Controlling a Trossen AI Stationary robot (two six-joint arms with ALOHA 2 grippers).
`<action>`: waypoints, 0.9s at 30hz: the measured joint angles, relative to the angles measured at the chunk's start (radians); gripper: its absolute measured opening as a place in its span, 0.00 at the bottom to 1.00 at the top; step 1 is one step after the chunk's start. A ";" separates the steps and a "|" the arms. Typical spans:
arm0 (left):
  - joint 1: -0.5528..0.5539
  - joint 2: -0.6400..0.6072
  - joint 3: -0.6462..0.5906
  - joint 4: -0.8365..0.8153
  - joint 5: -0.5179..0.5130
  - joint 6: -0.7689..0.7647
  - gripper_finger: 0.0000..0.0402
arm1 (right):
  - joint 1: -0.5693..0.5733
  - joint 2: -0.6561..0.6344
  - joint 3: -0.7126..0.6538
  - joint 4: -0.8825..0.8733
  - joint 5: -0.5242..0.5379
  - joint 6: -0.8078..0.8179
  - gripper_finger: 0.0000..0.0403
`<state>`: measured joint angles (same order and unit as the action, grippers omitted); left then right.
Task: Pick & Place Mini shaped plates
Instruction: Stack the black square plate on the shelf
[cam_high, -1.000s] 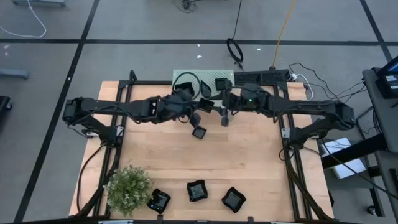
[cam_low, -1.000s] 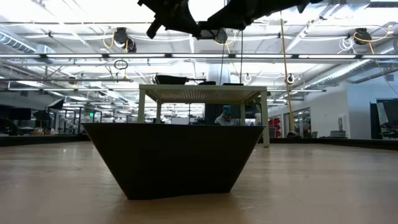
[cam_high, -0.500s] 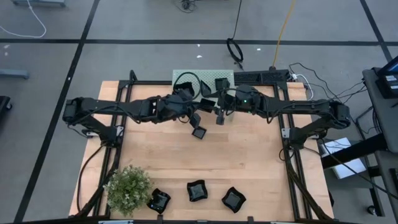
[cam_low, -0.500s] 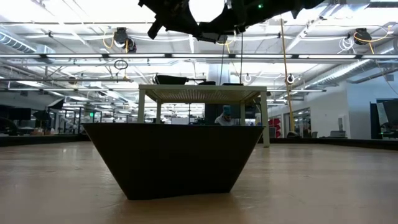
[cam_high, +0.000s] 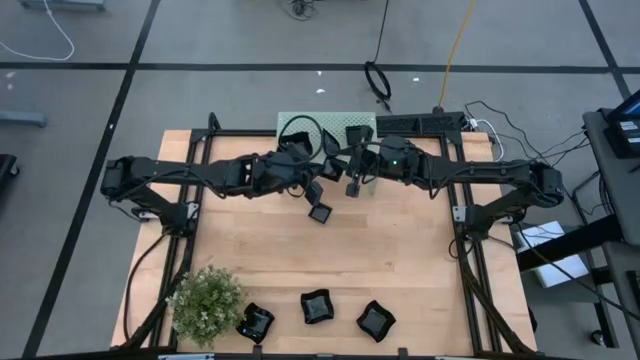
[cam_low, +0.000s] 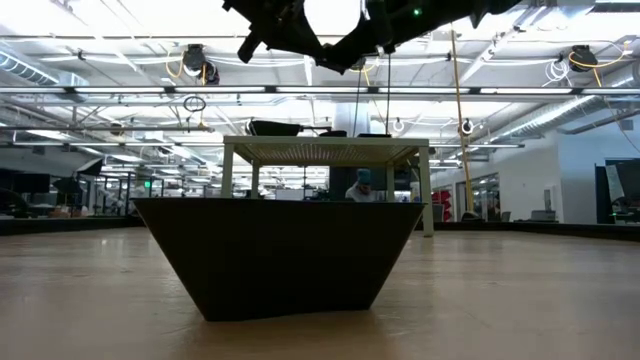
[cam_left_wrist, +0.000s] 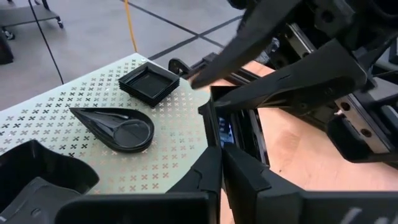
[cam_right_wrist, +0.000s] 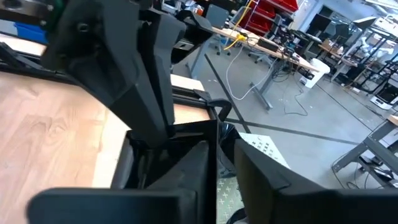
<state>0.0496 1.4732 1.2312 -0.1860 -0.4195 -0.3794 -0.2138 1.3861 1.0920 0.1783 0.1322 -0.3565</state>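
Jaws, left: the left gripper (cam_left_wrist: 221, 160) is pinched shut on the lower edge of a square plate.
Jaws, right: the right gripper (cam_right_wrist: 227, 158) is up against the same plate from the opposite side; its grip cannot be told.
Held plate: the held square plate (cam_left_wrist: 239, 127) stands on edge, glossy black, above the table between the two grippers, just beside the stand.
Plates on stand: a flat square plate (cam_left_wrist: 149, 81), a teardrop plate (cam_left_wrist: 118, 126) near it, and a larger wavy-edged plate (cam_left_wrist: 37, 180) at the stand's near corner.
Loose plate: one small square plate (cam_high: 320, 213) shows over the wood close by the left gripper.
Front row: three more plates, the left front plate (cam_high: 255, 322), the middle front plate (cam_high: 317, 306) and the right front plate (cam_high: 375, 320), lie along the table's front edge.
Stand: the mint-green perforated stand (cam_left_wrist: 50, 118) sits at the table's far edge, centred.
Plant: the bushy plant (cam_high: 205, 300) is at the front left corner, touching the left front plate.
Table: the wooden table (cam_high: 400, 260).
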 joint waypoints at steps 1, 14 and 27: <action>0.000 0.000 0.000 0.001 -0.001 0.000 0.03 | 0.000 0.000 0.000 -0.002 0.000 0.000 0.13; -0.001 -0.001 -0.001 0.033 0.008 -0.134 0.10 | -0.001 0.000 0.001 -0.046 0.009 0.003 0.00; 0.016 -0.004 -0.001 0.034 0.011 -0.198 0.43 | -0.066 -0.016 0.001 -0.146 0.165 0.092 0.00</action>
<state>0.0658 1.4692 1.2304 -0.1516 -0.4086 -0.5770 -0.2802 1.3703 1.0927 0.0322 0.2968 -0.2649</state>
